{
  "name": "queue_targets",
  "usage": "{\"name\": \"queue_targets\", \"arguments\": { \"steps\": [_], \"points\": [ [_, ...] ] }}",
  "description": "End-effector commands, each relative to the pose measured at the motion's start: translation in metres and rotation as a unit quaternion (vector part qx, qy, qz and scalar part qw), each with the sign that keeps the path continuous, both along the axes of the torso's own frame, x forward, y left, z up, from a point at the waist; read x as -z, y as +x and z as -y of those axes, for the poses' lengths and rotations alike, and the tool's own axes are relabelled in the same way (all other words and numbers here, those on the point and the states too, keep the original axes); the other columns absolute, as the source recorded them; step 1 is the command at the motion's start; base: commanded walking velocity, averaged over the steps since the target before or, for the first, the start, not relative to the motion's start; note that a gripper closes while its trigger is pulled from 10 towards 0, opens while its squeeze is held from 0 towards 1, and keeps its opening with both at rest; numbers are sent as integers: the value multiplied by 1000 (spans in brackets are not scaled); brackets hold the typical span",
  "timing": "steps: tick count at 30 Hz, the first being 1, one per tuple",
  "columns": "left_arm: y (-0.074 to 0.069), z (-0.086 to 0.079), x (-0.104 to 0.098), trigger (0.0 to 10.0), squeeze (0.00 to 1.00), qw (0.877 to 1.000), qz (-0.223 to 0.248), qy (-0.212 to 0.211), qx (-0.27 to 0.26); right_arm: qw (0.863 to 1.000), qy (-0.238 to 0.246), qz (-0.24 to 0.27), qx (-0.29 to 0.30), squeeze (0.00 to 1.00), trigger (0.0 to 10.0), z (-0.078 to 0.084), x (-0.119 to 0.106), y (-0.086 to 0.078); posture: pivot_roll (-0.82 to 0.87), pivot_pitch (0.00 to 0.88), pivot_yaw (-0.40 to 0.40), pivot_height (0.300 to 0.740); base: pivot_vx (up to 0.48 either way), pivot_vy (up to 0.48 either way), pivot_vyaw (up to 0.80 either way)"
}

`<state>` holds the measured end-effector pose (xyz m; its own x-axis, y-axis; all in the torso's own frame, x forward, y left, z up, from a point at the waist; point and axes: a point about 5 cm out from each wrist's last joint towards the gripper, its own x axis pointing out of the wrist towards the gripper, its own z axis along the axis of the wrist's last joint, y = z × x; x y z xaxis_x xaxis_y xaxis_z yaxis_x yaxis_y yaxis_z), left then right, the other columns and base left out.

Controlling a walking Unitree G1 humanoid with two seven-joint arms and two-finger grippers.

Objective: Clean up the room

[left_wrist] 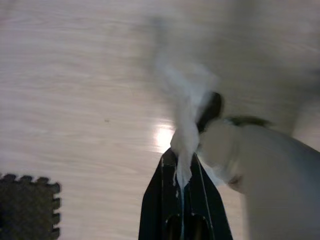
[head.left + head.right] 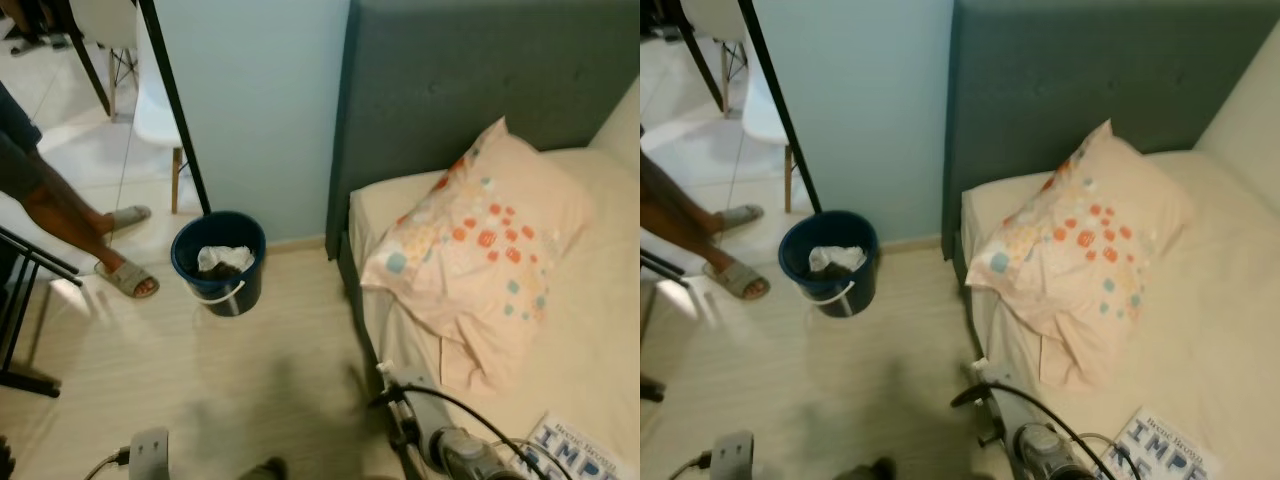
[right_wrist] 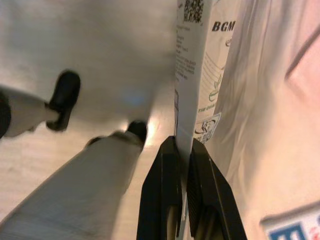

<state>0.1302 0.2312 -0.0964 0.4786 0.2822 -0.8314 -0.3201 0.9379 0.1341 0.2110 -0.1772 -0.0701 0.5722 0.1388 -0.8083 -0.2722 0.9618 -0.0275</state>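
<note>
Bucket glossy blue plastic; floor pale matt wood-look planks; headboard grey woven cloth; pillow soft printed cotton.

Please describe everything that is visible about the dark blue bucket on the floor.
The dark blue bucket is round and looks like plastic. It stands upright on the pale wooden floor, close to the light blue wall and to the left of the bed's grey headboard. A white handle hangs down over its front side. Inside lie crumpled white paper and something dark that I cannot identify. A thin black pole slants down behind it. Neither gripper touches it.
</note>
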Motion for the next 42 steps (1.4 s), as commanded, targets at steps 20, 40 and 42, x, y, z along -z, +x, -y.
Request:
{"name": "queue_targets", "arguments": {
  "steps": [20,40,42],
  "points": [
    [21,-2,-9,10000,0,999,36,8,29,999,10,2,-32,0,10000,-30,-1,5,-67,0,-8,740,113,0,601],
    [50,3,-21,10000,0,995,86,5,58,1000,23,14,-3,0,10000,-7,-3,5,-71,0,-3,740,480,0,0],
    [58,5,-25,10000,0,993,102,3,66,999,27,20,-5,0,10000,-11,-5,9,-69,0,-1,740,480,0,0]
  ]
}}
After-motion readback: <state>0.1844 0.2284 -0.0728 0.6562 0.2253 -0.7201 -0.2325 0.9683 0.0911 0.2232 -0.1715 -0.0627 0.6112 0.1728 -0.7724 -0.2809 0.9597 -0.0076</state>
